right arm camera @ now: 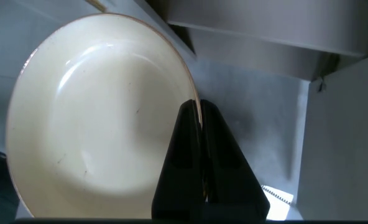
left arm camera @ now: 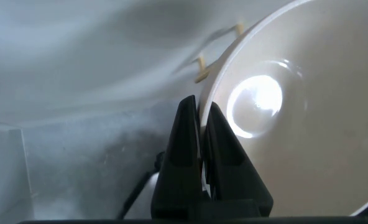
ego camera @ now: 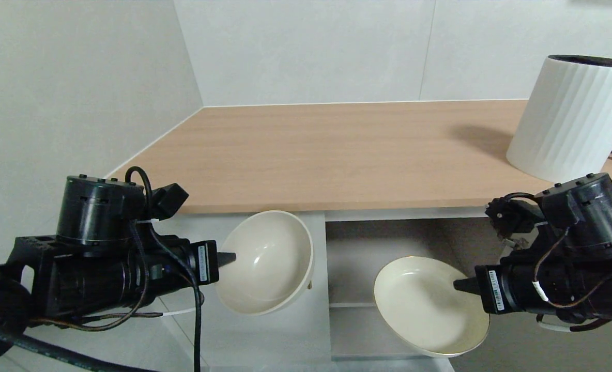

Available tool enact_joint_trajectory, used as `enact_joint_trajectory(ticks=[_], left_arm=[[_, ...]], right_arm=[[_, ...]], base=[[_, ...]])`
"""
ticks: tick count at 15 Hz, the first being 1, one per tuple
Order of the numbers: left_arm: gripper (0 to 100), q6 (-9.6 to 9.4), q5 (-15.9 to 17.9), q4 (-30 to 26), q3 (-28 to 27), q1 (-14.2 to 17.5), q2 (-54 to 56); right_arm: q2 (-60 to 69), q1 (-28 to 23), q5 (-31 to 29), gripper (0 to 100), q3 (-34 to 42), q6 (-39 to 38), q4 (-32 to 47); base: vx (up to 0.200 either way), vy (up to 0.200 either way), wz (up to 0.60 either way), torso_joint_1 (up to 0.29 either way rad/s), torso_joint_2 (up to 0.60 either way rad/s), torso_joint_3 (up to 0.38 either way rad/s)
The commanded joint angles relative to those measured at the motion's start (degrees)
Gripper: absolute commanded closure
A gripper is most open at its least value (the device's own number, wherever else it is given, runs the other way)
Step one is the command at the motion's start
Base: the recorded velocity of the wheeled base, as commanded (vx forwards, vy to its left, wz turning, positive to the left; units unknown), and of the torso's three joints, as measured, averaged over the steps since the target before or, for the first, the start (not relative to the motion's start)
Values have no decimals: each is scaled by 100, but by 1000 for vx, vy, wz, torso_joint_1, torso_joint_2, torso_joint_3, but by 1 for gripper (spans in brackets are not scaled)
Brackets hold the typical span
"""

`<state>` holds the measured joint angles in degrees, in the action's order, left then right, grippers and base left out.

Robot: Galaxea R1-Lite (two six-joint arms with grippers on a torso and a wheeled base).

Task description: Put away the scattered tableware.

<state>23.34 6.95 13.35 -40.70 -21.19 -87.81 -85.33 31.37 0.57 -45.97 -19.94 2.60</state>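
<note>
The left claw (ego camera: 231, 257) was clenched on the rim of a deep bowl (ego camera: 267, 268), held tilted just below the tabletop (ego camera: 337, 150) edge. The right claw (ego camera: 458, 284) gripped a shallow plate (ego camera: 425, 305) by its rim, in front of an open shelf (ego camera: 355, 248). Such thin rim grips might slip, or the bowl or plate could knock the shelf.

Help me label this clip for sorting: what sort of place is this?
Probably a kitchen, perhaps a mock-up: a wood-grain countertop against plain white walls, white cabinet compartments beneath it, and a deep cream ceramic bowl and shallow cream ceramic plate held in front of them.
</note>
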Motion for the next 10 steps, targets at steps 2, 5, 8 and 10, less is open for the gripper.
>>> enact_joint_trajectory(ticks=[2,5,8,10], left_arm=[[100,3,-1,-8,1,1,-8],[100,12,8,-8,1,1,-8],[100,12,8,-8,1,1,-35],[100,12,8,-8,1,-8,-43]], right_arm=[[-80,1,4,100,0,-1,4],[-133,1,4,100,-8,-1,4],[-168,-8,4,100,-8,-1,4],[-177,-8,4,100,-8,-1,4]], base=[[0,0,0,-168,459,300],[0,0,0,-155,461,310],[0,0,0,-124,452,323],[0,0,0,-49,202,151]])
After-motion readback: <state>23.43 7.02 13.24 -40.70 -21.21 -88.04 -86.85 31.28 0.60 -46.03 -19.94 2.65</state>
